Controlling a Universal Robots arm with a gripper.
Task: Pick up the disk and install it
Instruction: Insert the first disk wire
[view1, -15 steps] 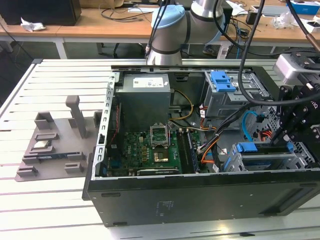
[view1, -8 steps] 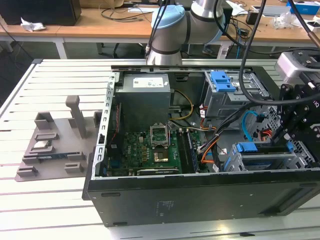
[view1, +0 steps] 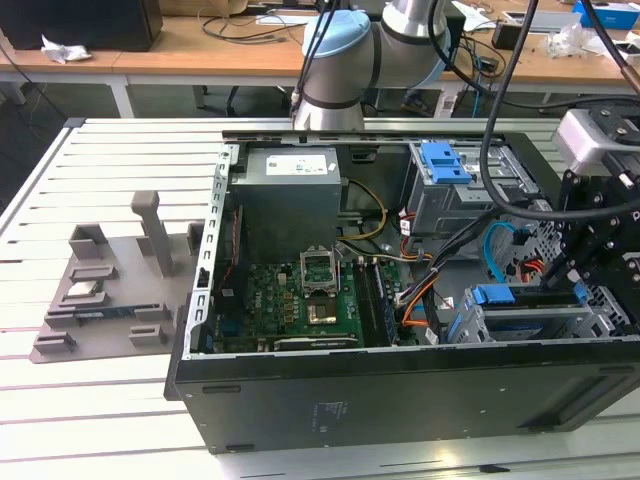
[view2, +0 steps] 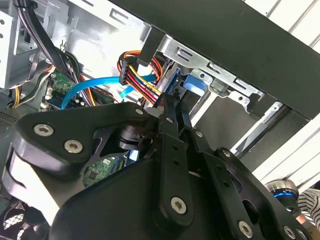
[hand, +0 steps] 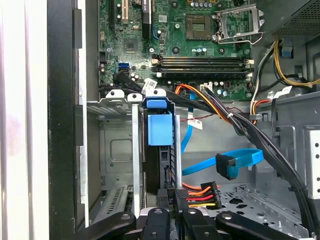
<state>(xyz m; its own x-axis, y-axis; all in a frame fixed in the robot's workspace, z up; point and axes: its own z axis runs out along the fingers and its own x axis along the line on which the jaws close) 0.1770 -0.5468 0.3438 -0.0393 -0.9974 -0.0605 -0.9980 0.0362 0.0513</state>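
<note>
- The arm (view1: 345, 60) rises behind the far edge of the open computer case (view1: 400, 400) and bends over it toward the exterior view's right, so its black wrist hangs above the case's front-right corner.
- The gripper (view1: 578, 290) points down into the drive cage (hand: 117, 150) at that corner; in the first wrist view its fingertips (hand: 161, 196) sit at the end of the disk (hand: 160, 150).
- The fingers look drawn together on the disk's edge, clamped on it.
- The disk stands on edge in a slot of the cage, between two metal rails, with its blue bracket tab at the end nearer the green circuit board (hand: 190, 45).
- A light-blue cable (hand: 235, 162) and a bundle of red, orange and yellow wires (hand: 202, 192) lie just beside the disk.
</note>
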